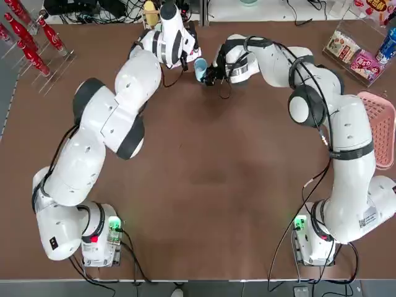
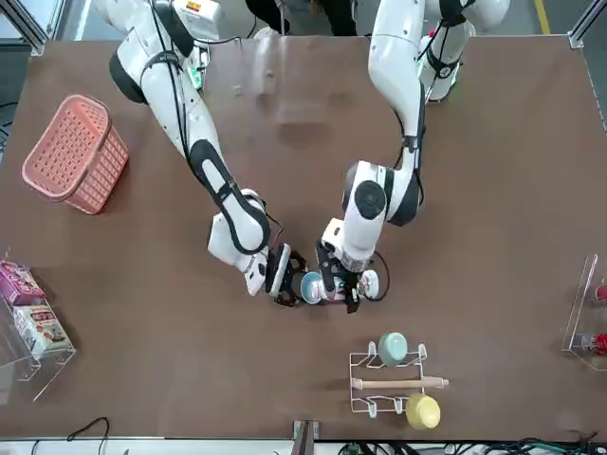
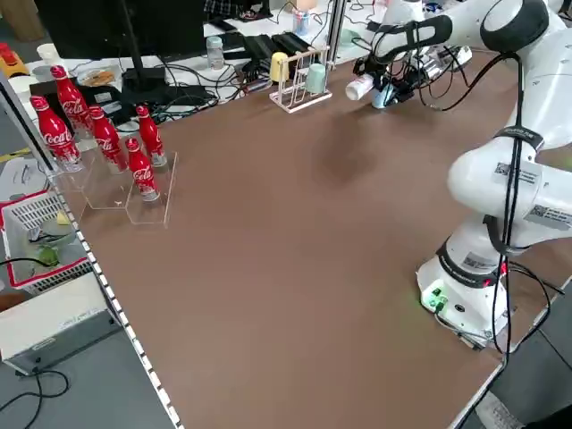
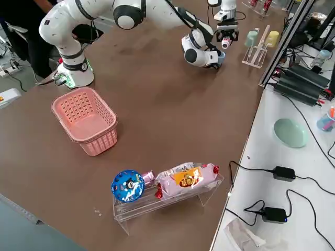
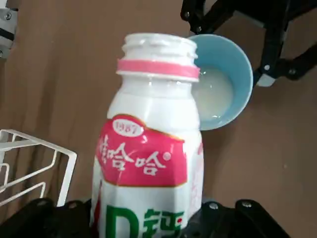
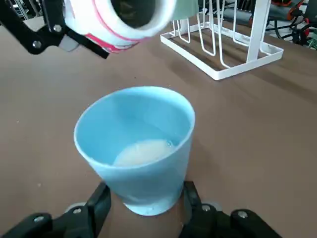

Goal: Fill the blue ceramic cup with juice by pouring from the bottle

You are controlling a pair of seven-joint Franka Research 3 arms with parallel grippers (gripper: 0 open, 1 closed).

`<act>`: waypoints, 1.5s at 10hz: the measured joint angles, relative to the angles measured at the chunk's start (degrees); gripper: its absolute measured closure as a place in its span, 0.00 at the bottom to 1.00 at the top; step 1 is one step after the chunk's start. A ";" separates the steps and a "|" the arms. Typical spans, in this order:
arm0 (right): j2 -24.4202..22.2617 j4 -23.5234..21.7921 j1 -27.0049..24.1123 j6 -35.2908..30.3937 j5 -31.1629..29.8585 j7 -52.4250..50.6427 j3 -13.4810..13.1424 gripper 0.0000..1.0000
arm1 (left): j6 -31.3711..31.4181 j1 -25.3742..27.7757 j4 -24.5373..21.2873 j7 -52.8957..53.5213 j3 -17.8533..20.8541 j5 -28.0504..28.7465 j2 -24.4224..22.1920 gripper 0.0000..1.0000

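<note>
The table (image 1: 204, 185) had a plain brown top, and a grey floor (image 3: 98, 384) showed past its edge. A white side table (image 4: 293, 183) stood along one side, with black cables and a pale green bowl (image 4: 290, 133) on it. A dark monitor (image 3: 125, 31) stood at the far end in the left side view, and light glared softly off the brown surface.

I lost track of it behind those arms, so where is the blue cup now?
In the front view, the blue cup is in the right claw, beside the bottle.
</note>
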 joint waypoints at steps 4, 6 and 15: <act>0.00 0.26 -0.05 -0.01 0.23 0.02 0.08 0.25 | -1.05 0.00 0.14 0.00 0.05 -8.04 0.00 0.58; -0.01 0.42 -0.21 -0.01 0.27 0.02 0.26 0.20 | -1.06 0.08 0.63 0.01 0.40 -9.98 -0.09 0.58; -0.41 -0.13 -2.40 -0.02 0.37 0.08 2.06 0.00 | -6.71 7.51 -10.77 25.55 1.12 -19.97 -12.50 0.58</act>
